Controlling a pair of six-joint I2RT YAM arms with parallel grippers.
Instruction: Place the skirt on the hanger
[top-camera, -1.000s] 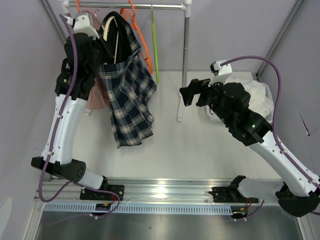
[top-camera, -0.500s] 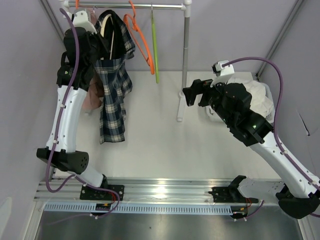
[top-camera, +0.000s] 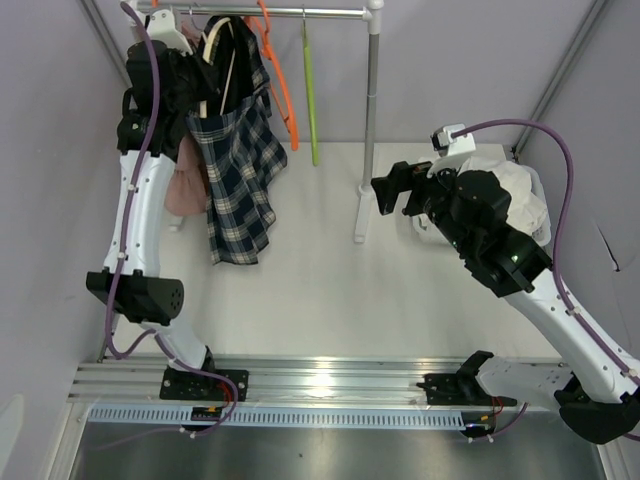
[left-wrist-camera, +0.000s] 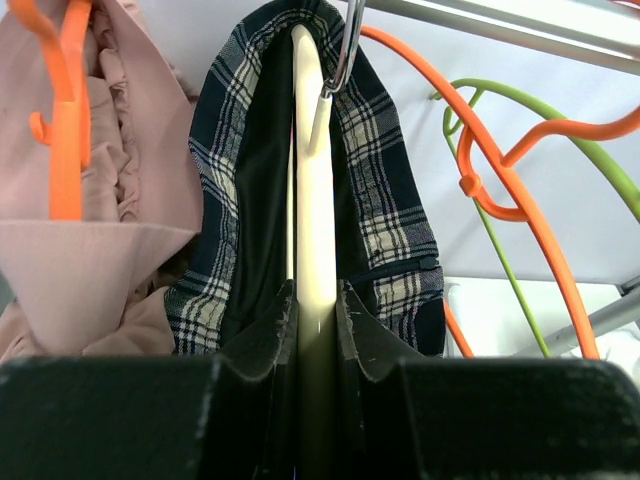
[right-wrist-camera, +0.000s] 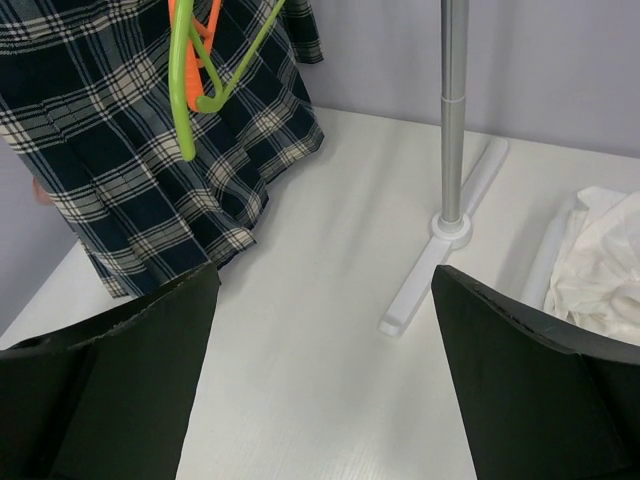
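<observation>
The left pincer (left-wrist-camera: 315, 305) is pinching the lower part of the cream hanger (left-wrist-camera: 312, 150), with its two fingers pressed against both sides. The checked skirt (top-camera: 238, 180) is hanging folded over this hanger, in the upper left of the overhead frame, beside a pink garment (top-camera: 185, 190). The metal hook (left-wrist-camera: 346, 42) is reaching up to the rail (left-wrist-camera: 480, 18), but I cannot tell if it is really sitting over it. The right pincer (right-wrist-camera: 325, 275) is spread wide and holding nothing, hovering above the desk (top-camera: 330, 290) near the stand's pole (right-wrist-camera: 453, 110).

In my judgement, if the left pincer is letting go before the hook is catching the rail, hanger and skirt could be falling to the desk. The skirt is only draped, so a quick shake could be sliding it off one side. The orange hanger (left-wrist-camera: 510, 190) is lying close on the right and could be tangling with the hook.

No brand, label or readable writing is showing anywhere.
</observation>
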